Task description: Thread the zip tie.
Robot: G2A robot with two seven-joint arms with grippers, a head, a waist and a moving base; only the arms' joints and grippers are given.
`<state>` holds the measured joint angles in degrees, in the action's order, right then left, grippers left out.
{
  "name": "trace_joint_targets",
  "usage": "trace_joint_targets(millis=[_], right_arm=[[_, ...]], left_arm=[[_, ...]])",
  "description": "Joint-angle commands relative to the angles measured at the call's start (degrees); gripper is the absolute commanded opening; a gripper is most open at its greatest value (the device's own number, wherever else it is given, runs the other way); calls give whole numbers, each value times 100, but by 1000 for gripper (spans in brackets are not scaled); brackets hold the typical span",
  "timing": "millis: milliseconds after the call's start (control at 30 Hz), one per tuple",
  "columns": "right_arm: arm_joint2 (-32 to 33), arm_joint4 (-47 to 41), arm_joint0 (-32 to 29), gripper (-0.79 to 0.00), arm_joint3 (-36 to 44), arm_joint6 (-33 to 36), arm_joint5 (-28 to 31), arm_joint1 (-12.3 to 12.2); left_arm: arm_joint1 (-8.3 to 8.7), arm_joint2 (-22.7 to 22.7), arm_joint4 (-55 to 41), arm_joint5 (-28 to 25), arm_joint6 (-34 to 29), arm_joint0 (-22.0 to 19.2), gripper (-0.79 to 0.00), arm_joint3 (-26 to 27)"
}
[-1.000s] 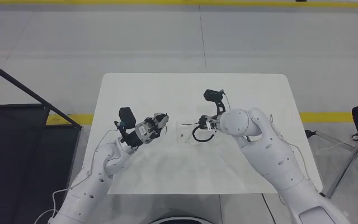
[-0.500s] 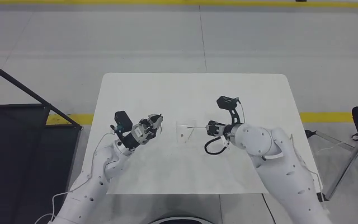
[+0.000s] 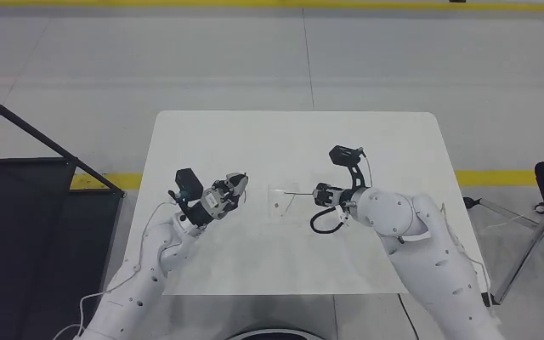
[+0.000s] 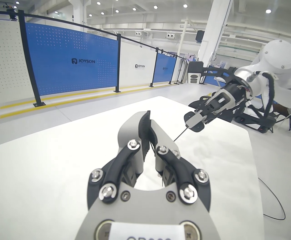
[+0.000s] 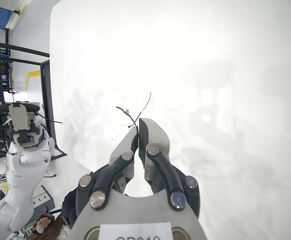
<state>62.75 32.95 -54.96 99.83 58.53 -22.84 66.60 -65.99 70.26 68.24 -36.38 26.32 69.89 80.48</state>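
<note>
The right gripper [image 4: 193, 121] pinches a thin black zip tie [image 4: 180, 135], its long axis aimed at the left gripper [image 4: 149, 118], whose fingers are closed, well apart.

Large industrial test hall, blue fence panels [image 4: 68, 66], yellow floor line [image 3: 501, 178], ceiling spotlights [image 4: 98, 3]

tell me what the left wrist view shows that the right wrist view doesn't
Left wrist view: blue fence panels and the right tool side-on, a thin black zip tie poking out. Right wrist view: a black metal frame beside the white table, the left tool far off gripping a second thin black tie. Both: that table, both tools shut.
</note>
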Motion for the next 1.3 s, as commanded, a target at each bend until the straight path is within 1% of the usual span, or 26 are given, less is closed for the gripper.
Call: trace_joint_targets(millis=[0, 100, 267, 333, 567, 733, 867, 1267], right_arm=[[41, -211, -93, -785, 36, -178, 108, 10], [184, -538, -240, -785, 157, -385, 128, 16], [569, -1337, -577, -785, 364, -422, 640, -16], [705, -1462, -735, -785, 456, -590, 656, -28], [952, -2055, -1054, -785, 658, -499, 1066, -68], [1094, -2405, -1180, -785, 707, -397, 1323, -96], [1204, -2610, -1264, -785, 758, -140, 1584, -135], [1204, -2610, -1264, -785, 758, -140, 1584, -135]], left_arm=[[-6, -32, 146, 24, 130, -17, -785, -3], [-10, -82, 499, 72, 441, -77, -785, -108], [-27, -239, 1060, 186, 1102, -131, -785, -330], [-42, -312, 1143, 177, 1296, -170, -785, -421], [-97, -519, 1296, 217, 1647, -343, -785, -735], [-124, -628, 1361, 185, 1719, -440, -785, -927], [-124, -628, 1361, 185, 1719, -440, -785, -927], [-124, -628, 1361, 185, 1719, -440, -785, -927]])
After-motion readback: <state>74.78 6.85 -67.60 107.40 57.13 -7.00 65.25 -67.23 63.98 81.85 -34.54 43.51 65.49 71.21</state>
